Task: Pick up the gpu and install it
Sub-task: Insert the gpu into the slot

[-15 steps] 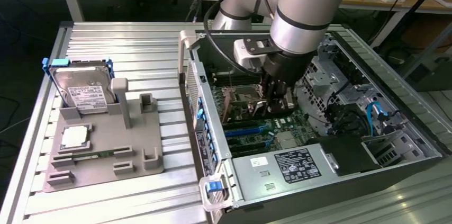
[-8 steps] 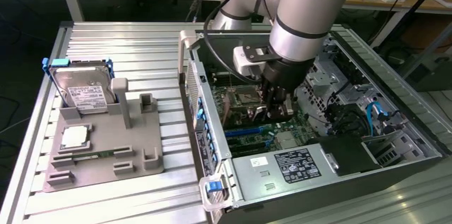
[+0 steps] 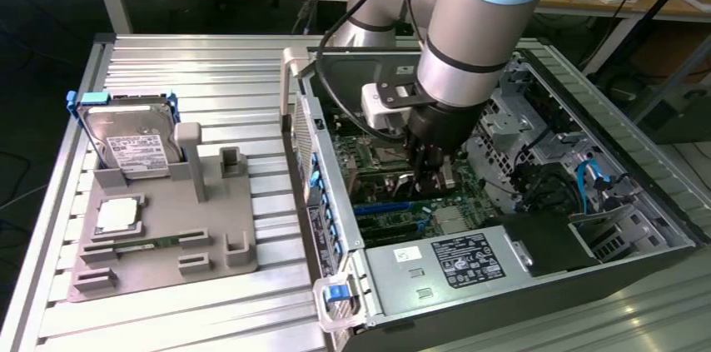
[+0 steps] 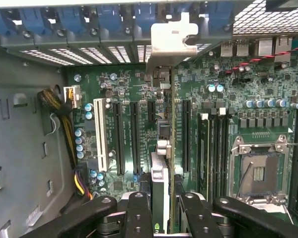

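Tool (image 4: 164,201) clamped on gpu (image 4: 160,173), card edge-on over motherboard (image 4: 139,84) expansion slots inside open PC case (image 3: 305,131), bracket end toward case's rear wall. Cannot tell whether it is seated.

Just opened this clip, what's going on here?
The robot arm is down inside the open computer case. Its claw is closed on the gpu, holding it on edge above the expansion slots of the motherboard, with the card's metal bracket toward the slotted rear wall. Whether the card is seated in a slot cannot be told. Beside the case, a hard drive stands in a grey fixture.
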{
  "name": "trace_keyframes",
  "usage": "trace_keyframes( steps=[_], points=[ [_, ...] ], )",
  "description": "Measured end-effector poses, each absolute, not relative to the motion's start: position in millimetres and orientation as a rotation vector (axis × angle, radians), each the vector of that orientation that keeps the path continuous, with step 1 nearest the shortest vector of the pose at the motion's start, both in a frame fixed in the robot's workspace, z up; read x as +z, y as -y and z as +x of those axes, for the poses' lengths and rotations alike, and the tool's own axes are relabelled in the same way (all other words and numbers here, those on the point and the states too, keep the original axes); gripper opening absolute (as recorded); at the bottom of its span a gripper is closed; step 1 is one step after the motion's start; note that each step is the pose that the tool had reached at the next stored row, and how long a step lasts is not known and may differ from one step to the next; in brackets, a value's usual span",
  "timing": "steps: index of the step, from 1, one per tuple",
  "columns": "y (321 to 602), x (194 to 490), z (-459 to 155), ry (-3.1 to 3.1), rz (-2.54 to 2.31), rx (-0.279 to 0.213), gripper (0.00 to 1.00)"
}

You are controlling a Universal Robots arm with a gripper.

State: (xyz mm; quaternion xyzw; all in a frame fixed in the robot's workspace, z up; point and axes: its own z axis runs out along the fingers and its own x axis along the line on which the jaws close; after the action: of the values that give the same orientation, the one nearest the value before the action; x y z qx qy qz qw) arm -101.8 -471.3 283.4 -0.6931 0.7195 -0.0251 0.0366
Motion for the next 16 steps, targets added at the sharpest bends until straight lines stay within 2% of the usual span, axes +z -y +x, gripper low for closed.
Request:
trace_keyframes(
  steps=[16],
  points=[
    [465, 268, -107, -2.213, -2.132, -0.086, 0.27]
  ],
)
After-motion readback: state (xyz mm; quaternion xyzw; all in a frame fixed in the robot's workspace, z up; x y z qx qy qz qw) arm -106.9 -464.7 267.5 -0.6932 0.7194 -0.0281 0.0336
